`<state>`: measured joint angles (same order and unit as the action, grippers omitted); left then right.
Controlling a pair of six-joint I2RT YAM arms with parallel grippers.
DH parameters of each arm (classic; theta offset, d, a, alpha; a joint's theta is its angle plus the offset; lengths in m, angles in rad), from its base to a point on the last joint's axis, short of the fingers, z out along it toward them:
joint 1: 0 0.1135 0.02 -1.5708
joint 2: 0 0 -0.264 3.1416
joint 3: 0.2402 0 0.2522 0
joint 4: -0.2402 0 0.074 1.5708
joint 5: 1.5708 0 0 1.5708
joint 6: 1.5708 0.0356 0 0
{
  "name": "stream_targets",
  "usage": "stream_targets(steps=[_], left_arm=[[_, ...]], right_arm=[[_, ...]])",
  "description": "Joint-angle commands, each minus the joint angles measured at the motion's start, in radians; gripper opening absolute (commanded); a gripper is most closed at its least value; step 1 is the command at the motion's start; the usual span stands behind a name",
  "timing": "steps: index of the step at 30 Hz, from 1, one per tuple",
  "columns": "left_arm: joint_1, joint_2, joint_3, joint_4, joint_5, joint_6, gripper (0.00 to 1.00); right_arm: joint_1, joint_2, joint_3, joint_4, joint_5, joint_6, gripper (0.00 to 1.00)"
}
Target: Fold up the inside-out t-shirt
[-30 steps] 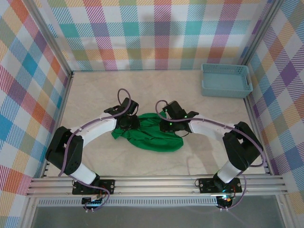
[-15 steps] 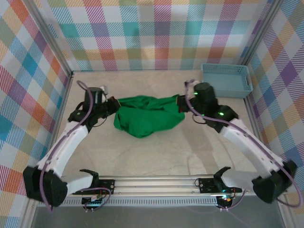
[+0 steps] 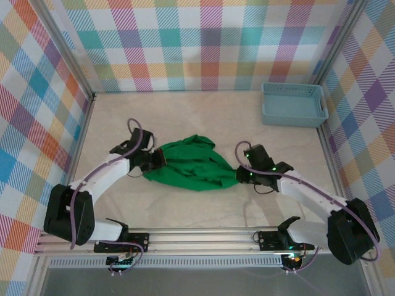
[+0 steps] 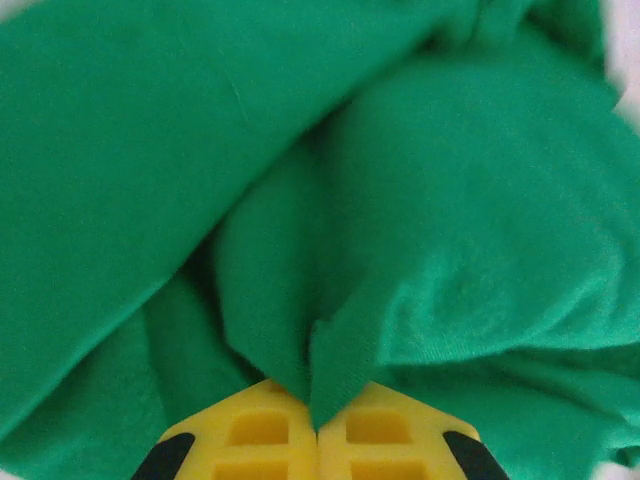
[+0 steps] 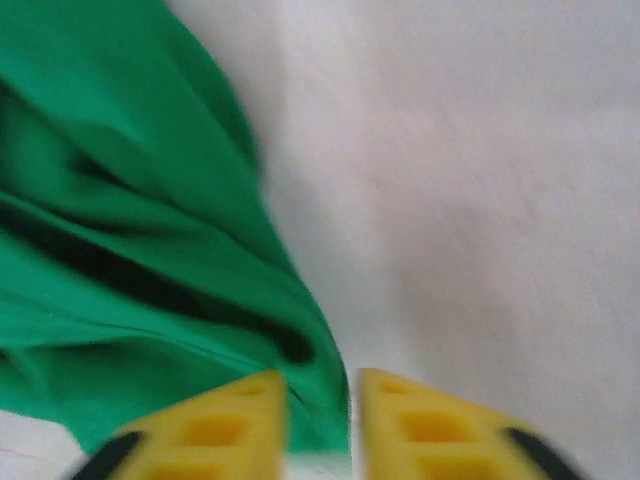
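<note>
The bright green t-shirt [image 3: 191,163] lies bunched and creased on the middle of the table. My left gripper [image 3: 154,159] is at its left edge, shut on a fold of the shirt [image 4: 450,200]; the left wrist view has that fold pinched between the yellow fingers [image 4: 260,430] of the left gripper [image 4: 318,415]. My right gripper [image 3: 241,174] is at the shirt's right end. In the blurred right wrist view the right gripper [image 5: 320,400] stands with its jaws apart, and a strip of the shirt's edge [image 5: 120,230] lies in the gap.
A light blue plastic basket [image 3: 294,105] stands at the back right corner. Checked walls and metal posts [image 3: 92,98] close in the table on three sides. Bare tabletop [image 3: 203,209] stretches in front of the shirt and behind it.
Both arms have come down and toward the near side from a raised, spread hold. The shirt went from stretched between the grippers to lying low on the table. The right jaws now stand apart.
</note>
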<state>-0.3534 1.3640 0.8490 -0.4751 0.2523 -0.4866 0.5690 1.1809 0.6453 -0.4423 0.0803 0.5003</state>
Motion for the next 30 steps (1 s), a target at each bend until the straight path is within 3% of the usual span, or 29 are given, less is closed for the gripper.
stream_targets(steps=[1,4,7,12,18,20,24,26,30], left_arm=[[-0.069,-0.056,0.000,0.022,-0.008,0.014,0.05],[-0.070,-0.088,-0.017,0.073,-0.019,-0.013,0.05],[-0.070,-0.102,-0.016,0.085,-0.047,-0.020,0.05],[-0.069,-0.121,-0.026,0.104,-0.042,-0.040,0.05],[-0.070,-0.125,-0.036,0.101,-0.039,-0.042,0.05],[-0.070,-0.126,-0.038,0.095,-0.047,-0.041,0.04],[-0.068,-0.146,-0.023,0.043,-0.138,-0.039,0.01],[-0.066,-0.159,-0.001,0.000,-0.202,-0.030,0.00],[-0.058,-0.216,0.056,-0.062,-0.275,-0.004,0.00]], right_arm=[[0.098,-0.041,0.071,-0.025,0.147,-0.056,0.50],[0.196,-0.051,0.164,-0.039,0.191,-0.151,0.60],[0.233,-0.012,0.209,0.033,0.070,-0.201,0.61],[0.304,0.186,0.266,0.152,-0.003,-0.202,0.64],[0.310,0.401,0.355,0.196,-0.008,-0.191,0.64],[0.310,0.443,0.383,0.172,0.021,-0.187,0.57],[0.310,0.393,0.397,0.127,0.033,-0.208,0.14],[0.310,0.324,0.394,0.090,0.051,-0.216,0.03],[0.309,0.140,0.395,-0.009,0.047,-0.241,0.00]])
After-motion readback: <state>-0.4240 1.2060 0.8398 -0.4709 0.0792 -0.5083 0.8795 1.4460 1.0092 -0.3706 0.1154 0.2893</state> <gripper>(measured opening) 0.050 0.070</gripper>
